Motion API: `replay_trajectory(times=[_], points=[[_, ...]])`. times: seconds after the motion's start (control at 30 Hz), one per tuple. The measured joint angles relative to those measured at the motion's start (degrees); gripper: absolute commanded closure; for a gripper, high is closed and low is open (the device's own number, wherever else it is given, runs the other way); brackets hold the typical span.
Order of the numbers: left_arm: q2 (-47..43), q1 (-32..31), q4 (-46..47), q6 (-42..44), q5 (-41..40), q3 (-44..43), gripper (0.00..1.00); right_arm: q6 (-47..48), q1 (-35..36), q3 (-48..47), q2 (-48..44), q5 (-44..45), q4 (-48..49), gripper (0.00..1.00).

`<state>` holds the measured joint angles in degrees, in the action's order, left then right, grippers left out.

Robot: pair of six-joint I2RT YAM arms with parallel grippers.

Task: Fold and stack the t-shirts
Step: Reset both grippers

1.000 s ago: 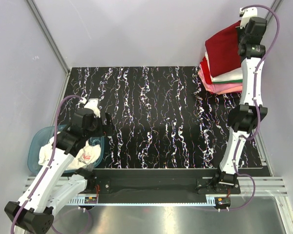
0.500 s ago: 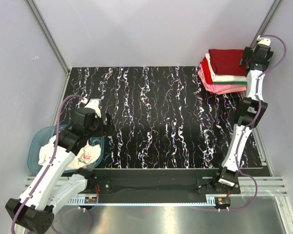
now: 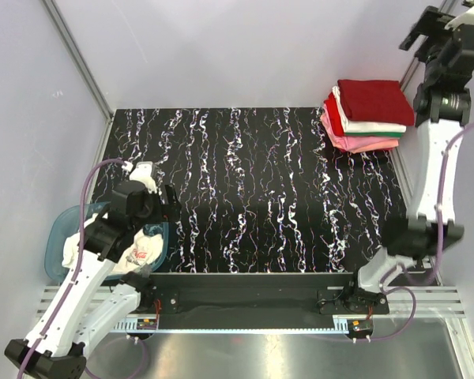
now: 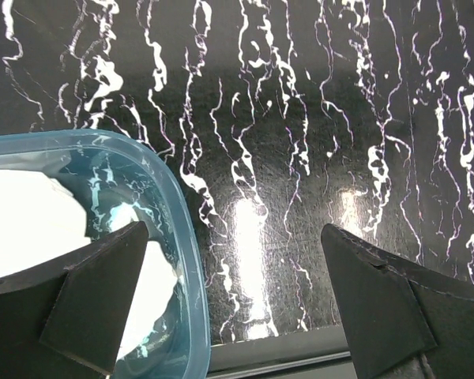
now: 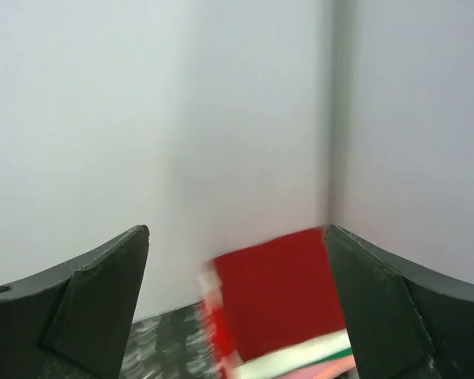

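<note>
Dark red t-shirt [image 3: 375,101] | folded flat atop stack [image 3: 362,136] | long axis left-right

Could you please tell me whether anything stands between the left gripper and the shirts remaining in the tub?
Nothing visible does. The left gripper hangs open above the rim of the teal tub, and the unfolded t-shirts lie uncovered inside it.

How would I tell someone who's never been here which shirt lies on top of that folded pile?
Find the black table streaked with white, then its far right corner, where a folded pile sits near the wall. The dark red t-shirt lies on top, plain and flat; the white t-shirt and pink t-shirt beneath it show only as thin edges.
</note>
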<state>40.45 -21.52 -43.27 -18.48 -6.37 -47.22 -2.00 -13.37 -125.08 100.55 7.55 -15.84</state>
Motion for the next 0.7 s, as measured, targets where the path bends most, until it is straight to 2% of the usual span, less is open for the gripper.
replay_trajectory(times=[0.1,0.2,0.3,0.4,0.5,0.7], points=[[-1.75,0.02,-0.09,-0.09,-0.79,0.0,0.01,-6.25,4.98,14.53,-14.86,-7.23,2.49,0.0],[-3.87,0.07,-0.11,-0.37,-1.57,0.0,0.01,-13.62,9.44,38.42,-31.76,-14.38,7.28,0.0],[-5.7,0.11,-0.13,-0.59,-2.47,0.0,0.01,-18.91,12.83,58.25,-44.44,-17.92,6.91,0.0],[-7.04,0.13,-0.26,-0.85,-3.56,0.0,0.01,-21.84,14.4,72.17,-54.01,-19.06,2.47,0.0],[-9.05,0.17,-0.46,-1.07,-4.87,0.02,0.01,-23.15,14.49,79.1,-63.93,-19.04,-4.74,0.0],[-13.57,0.17,-0.66,-1.95,-8.55,0.0,0.01,-26.58,14.49,79.69,-77.5,-18.53,-11.06,0.0]])
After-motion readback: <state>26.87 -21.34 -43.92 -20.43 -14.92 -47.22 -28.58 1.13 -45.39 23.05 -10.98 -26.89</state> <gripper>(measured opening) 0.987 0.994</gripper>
